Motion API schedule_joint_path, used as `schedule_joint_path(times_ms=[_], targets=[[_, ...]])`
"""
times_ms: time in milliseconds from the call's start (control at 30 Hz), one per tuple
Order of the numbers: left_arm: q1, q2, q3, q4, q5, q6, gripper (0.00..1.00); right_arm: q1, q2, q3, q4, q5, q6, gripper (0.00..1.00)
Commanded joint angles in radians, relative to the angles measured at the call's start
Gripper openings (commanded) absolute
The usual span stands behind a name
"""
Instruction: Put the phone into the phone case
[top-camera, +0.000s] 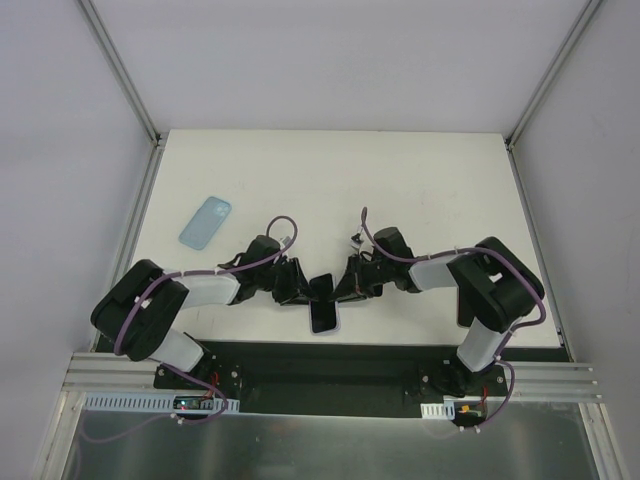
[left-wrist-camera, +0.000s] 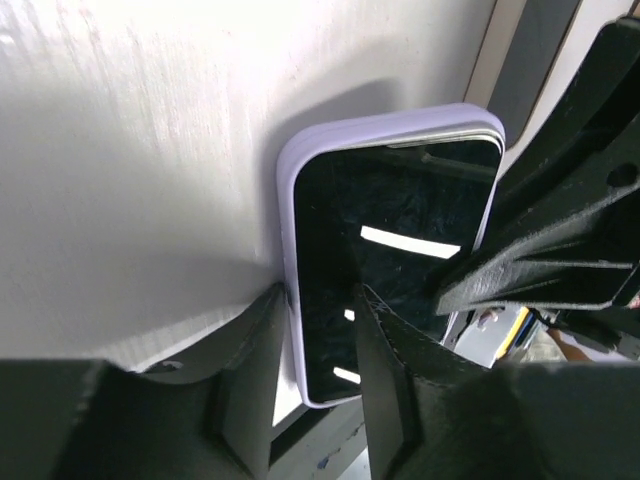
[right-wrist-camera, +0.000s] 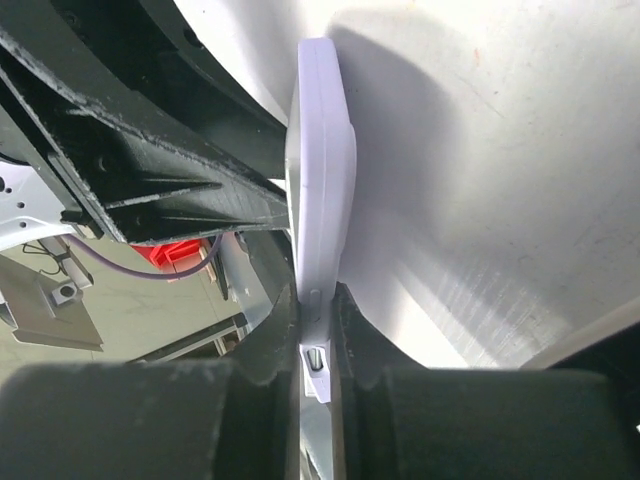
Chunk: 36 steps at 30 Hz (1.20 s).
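Observation:
A black-screened phone (left-wrist-camera: 400, 210) sits in a lilac phone case (left-wrist-camera: 287, 180), its top edge slightly proud of the case rim. The pair is held tilted over the table's near edge (top-camera: 323, 305). My left gripper (left-wrist-camera: 315, 370) straddles its lower corner, one finger on the case's side and one on the screen; it shows left of the phone in the top view (top-camera: 298, 285). My right gripper (right-wrist-camera: 316, 330) is shut on the case's edge (right-wrist-camera: 320, 150), seen edge-on, and shows right of the phone from above (top-camera: 347, 283).
A light blue phone case (top-camera: 205, 222) lies flat at the table's left side. The white table (top-camera: 430, 190) is walled by white panels on three sides. A black base plate (top-camera: 330, 365) runs along the near edge under the phone.

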Motion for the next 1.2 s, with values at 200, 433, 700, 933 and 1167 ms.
schedule_joint_path(times_ms=[200,433,700,933,1167], targets=[[0.077,-0.293,-0.015,-0.078,0.183,0.184,0.53,-0.041,-0.168,0.044,0.1,-0.13,0.007,0.01],[0.079,-0.425,-0.067,0.087,0.332,0.14,0.57,-0.048,-0.288,0.05,0.131,-0.189,0.048,0.01],[0.079,-0.474,-0.118,0.23,0.355,0.076,0.58,-0.047,-0.412,0.042,0.143,-0.213,0.071,0.01],[0.079,-0.459,-0.126,0.242,0.364,0.072,0.6,-0.047,-0.45,0.031,0.14,-0.2,0.079,0.01],[0.079,-0.473,-0.06,0.128,0.351,0.144,0.64,-0.05,-0.437,0.033,0.116,-0.18,0.051,0.02]])
